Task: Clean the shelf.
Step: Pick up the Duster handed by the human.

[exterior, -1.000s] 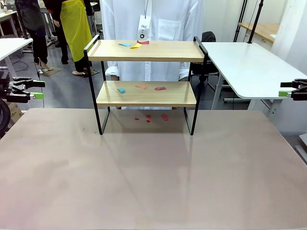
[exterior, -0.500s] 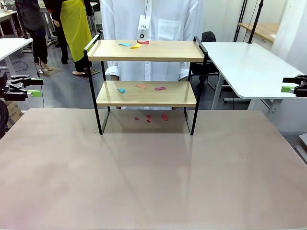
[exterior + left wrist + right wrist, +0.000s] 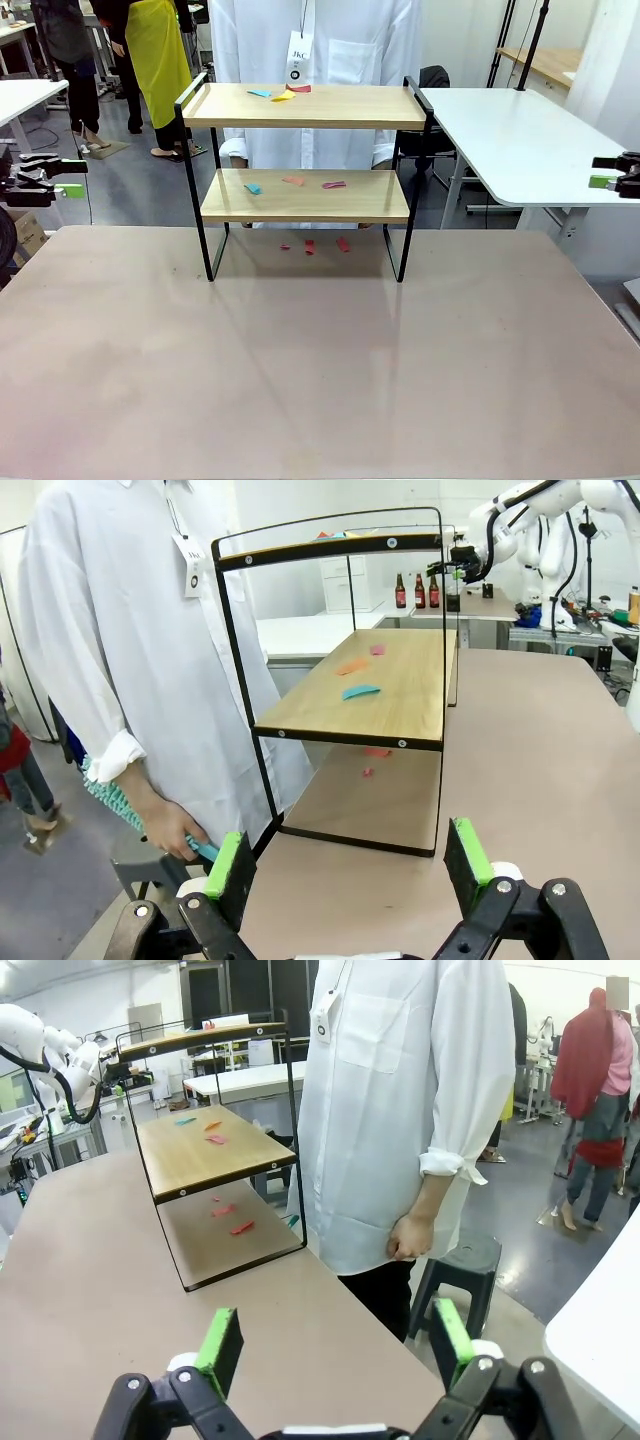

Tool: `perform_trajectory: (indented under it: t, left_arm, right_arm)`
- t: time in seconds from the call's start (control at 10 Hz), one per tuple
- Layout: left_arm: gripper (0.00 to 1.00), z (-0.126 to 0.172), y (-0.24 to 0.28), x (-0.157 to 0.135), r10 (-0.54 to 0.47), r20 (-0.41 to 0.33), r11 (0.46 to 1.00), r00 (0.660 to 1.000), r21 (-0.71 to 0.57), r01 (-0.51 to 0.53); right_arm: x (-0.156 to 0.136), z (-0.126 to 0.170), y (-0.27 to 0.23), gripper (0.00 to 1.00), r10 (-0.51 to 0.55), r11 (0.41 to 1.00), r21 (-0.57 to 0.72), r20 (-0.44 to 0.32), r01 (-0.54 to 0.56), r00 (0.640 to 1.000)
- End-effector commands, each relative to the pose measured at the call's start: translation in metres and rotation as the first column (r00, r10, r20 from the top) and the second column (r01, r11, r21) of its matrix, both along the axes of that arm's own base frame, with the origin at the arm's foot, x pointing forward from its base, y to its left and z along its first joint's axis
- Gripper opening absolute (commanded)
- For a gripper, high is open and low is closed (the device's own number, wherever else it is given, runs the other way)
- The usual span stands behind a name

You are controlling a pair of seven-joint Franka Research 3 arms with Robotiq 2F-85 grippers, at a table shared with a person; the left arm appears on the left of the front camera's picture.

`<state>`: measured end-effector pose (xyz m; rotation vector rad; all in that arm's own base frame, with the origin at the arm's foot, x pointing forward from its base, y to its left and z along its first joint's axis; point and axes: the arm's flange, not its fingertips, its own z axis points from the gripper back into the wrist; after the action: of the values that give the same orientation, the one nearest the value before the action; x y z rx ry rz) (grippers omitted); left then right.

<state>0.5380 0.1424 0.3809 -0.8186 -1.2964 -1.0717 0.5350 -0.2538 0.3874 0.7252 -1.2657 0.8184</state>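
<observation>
Left pincer spread wide, shelf littered

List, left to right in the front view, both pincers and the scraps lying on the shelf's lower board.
From the left: left pincer → blue scrap → orange scrap → pink scrap, these three on the lower board of the shelf → right pincer.
</observation>
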Motion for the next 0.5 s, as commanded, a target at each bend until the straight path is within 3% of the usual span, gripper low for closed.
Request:
perform_trajectory:
  t: [0.0,0.4]
  left_arm:
    - [1.0,0.0005,-0.0001,-0.0001,-0.001,0.001,1.0,1.0,0.001,0.001]
    - [1.0,0.0005,-0.0001,-0.0001,-0.001,0.001,1.0,1.0,0.001,0.001]
  right_arm:
    - [0.0007,-0.0002,0.0002,1.0,-0.005,1.0,-0.004,-0.001,0.005,1.0]
    - [0.0007,-0.0002,0.0002,1.0,-0.005,1.0,-0.004,-0.001,0.005,1.0]
